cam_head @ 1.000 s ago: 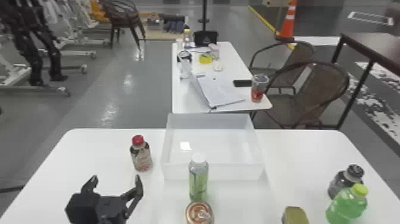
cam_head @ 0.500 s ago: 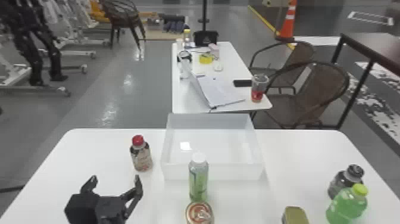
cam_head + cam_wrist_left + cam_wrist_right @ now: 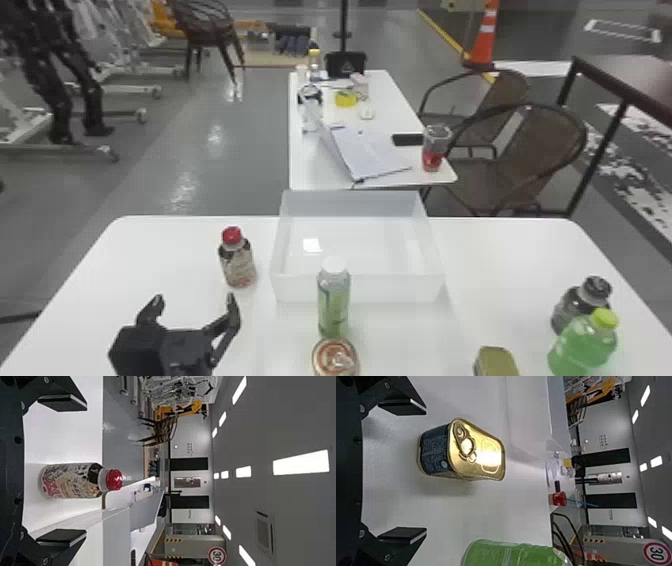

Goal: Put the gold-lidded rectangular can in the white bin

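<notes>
Gold-lidded rectangular can (image 3: 462,453) bears pale print.

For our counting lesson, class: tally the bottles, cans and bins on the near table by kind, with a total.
Bottles: 4 (red-capped, white-capped, black-capped, green-capped)
Cans: 2 (gold-lidded, round)
Bins: 1 (white)
Total: 7

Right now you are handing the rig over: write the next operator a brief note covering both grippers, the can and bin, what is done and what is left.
Left gripper: open and empty, near the red-capped bottle.
Right gripper: open, facing the can, not gripping it.
Gold-lidded can: on the table, outside the white bin, nearer the robot and to its right.
Done: no grasp or placement.
Left: grip, lift, place in bin.
</notes>
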Available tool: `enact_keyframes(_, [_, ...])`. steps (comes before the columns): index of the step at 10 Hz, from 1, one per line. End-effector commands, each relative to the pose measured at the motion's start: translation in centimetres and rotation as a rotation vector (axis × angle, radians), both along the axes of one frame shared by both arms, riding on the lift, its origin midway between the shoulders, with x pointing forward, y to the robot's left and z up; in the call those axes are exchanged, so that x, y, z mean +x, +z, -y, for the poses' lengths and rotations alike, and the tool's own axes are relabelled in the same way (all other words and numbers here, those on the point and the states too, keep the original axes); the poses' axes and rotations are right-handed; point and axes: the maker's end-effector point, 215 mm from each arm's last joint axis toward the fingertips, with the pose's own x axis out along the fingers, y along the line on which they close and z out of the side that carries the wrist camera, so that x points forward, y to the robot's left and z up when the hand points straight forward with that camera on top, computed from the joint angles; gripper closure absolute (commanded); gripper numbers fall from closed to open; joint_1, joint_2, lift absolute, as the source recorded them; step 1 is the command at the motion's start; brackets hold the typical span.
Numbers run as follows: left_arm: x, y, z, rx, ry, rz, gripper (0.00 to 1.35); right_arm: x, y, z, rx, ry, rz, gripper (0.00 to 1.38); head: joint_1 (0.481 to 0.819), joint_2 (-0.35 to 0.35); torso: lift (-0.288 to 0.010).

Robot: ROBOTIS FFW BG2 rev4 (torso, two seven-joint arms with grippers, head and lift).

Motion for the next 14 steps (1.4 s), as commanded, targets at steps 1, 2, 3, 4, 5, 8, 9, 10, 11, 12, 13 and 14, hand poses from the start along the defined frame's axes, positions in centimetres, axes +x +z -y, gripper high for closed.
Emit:
enact_keyframes(1, [0.1,0.0,0.1,-0.004,0.001,0.004,0.18,0.6,-0.6,0.2,0.007,0.001,-0.014,0.22,0.549,0.000,-0.100])
enact_keyframes(2, [0.0,0.0,0.1,-0.009,0.004,0.007,0.18,1.0,-0.9,0.3,0.008,0.007,-0.020,0.22,0.549,0.000,-0.100])
enact_keyframes(3, [0.0,0.0,0.0,-0.012,0.007,0.009,0.17,2.2,-0.7,0.3,0.009,0.023,-0.011,0.22,0.549,0.000,-0.100])
enact_keyframes(4, [0.0,0.1,0.0,-0.013,0.006,0.012,0.18,3.3,-0.6,0.1,0.010,0.044,-0.005,0.22,0.549,0.000,-0.100])
enact_keyframes(5, [0.0,0.1,0.0,-0.013,0.004,0.013,0.18,4.0,-0.5,-0.1,0.003,0.063,-0.005,0.22,0.549,0.000,-0.100])
enact_keyframes(8, [0.0,0.0,0.1,-0.022,0.007,0.016,0.18,6.5,0.5,-0.8,-0.007,0.119,0.015,0.23,0.549,0.000,-0.100])
enact_keyframes(9, [0.1,0.0,0.1,-0.022,0.003,0.016,0.18,8.2,1.6,-0.9,-0.014,0.136,0.040,0.65,0.549,0.000,-0.100])
enact_keyframes(10, [0.2,0.0,0.2,-0.023,-0.001,0.017,0.18,8.4,1.4,-0.9,-0.018,0.138,0.033,1.22,0.549,0.000,-0.100])
enact_keyframes(11, [0.2,0.0,0.2,-0.024,0.000,0.018,0.17,8.5,1.7,-1.0,-0.018,0.141,0.042,1.28,0.549,0.000,-0.100])
enact_keyframes(12, [0.1,-0.1,0.2,-0.026,0.000,0.016,0.18,8.5,1.9,-1.1,-0.002,0.139,0.049,1.28,0.549,0.000,-0.100])
enact_keyframes(13, [0.2,0.1,0.2,-0.026,0.000,0.019,0.18,8.9,2.6,-1.3,0.031,0.133,0.065,1.28,0.549,0.000,-0.100])
enact_keyframes(14, [0.2,0.0,0.2,-0.027,0.001,0.018,0.17,9.8,4.3,-2.1,0.064,0.139,0.096,1.28,0.549,0.000,-0.100])
